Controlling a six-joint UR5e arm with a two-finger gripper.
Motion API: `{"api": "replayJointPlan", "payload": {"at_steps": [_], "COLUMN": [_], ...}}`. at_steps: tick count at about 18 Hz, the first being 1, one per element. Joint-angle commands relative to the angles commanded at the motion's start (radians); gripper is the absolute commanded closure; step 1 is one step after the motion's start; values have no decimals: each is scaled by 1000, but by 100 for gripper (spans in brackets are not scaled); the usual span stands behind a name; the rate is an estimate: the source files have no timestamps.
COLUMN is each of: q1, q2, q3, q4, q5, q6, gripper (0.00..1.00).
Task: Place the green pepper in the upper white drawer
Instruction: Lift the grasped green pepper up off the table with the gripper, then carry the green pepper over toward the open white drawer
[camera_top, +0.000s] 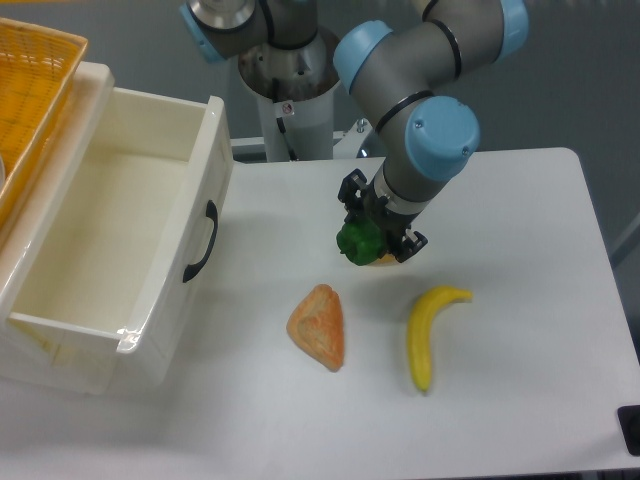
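Note:
The green pepper (358, 240) is small, glossy and lobed, and is held between the black fingers of my gripper (378, 228). The gripper comes down on it from above and looks shut on it. The arm's blue-capped wrist hides the pepper's top. Whether the pepper rests on the white table or hangs just above it, I cannot tell. The upper white drawer (190, 190) is pulled out at the left, its black curved handle (200, 242) facing the pepper, and its inside shows nothing.
A yellowish sliver (384, 262) peeks out just under the gripper. An orange wedge-shaped item (318, 327) and a yellow banana (428, 332) lie in front of the gripper. An orange woven basket (30, 90) sits above the drawer at the top left.

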Motion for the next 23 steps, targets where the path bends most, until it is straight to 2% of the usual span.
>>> {"api": "replayJointPlan", "payload": {"at_steps": [6, 11, 14, 20, 23], "q1": [-3, -5, -8, -32, -40], "q2": [-2, 8, 28, 57, 104], "q3": [6, 9, 11, 18, 18], "q4": [0, -5, -6, -17, -41], "q5": [5, 5, 3, -31, -66], "q6": [-67, -72, -89, -211, -245], "gripper": [61, 61, 61, 61, 61]}}
